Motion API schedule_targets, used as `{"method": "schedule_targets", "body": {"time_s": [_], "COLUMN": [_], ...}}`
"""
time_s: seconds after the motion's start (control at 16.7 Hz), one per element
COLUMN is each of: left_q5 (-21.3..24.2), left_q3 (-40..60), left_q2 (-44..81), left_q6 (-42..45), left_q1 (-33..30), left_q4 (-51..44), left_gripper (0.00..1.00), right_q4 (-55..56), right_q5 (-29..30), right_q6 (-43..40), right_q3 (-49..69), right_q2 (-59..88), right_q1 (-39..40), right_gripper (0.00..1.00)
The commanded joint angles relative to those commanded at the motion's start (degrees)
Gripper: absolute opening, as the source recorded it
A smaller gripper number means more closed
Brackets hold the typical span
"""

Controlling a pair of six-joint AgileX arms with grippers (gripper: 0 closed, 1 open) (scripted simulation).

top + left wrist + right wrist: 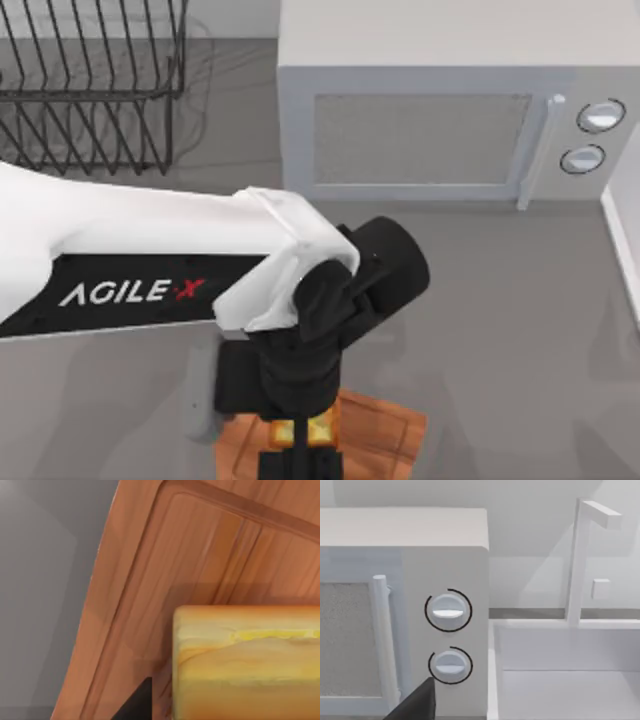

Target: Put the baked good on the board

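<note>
board [385, 430]: mostly hidden under the left arm; cut off by the top view's 6 o'clock edge; handle end cannot be seen.
baked good [300, 431]: small yellow patches show between dark gripper parts; the rest is covered. In the left wrist view [250, 665] it runs off the frame.
left gripper [300, 445]: fingertips cut off at the 6 o'clock edge of the top view; contact with the block cannot be told for sure.
dish rack [95, 85]: cut off at 10 o'clock in the top view.
microwave [440, 110]: top cut by the 12 o'clock edge.
right gripper [415, 705]: one dark finger tip shows; spread cannot be told.
</note>
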Motion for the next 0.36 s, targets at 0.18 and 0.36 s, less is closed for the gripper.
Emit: {"method": "schedule_targets", "body": {"time_s": [0.18, 0.36], "left_q5": [0.00, 0.00], "left_q3": [0.00, 0.00], "left_q2": [0.00, 0.00], "left_q6": [0.00, 0.00], "left_q1": [0.00, 0.00], "left_q4": [0.00, 0.00], "left_gripper": [1.00, 1.00], "right_q4": [0.00, 0.00], "right_q5": [0.00, 0.00], "right_q6": [0.00, 0.00], "right_q3": [0.00, 0.00], "right_q2": [0.00, 0.00], "right_q1": [0.00, 0.00], "right_gripper": [1.00, 1.00]}}
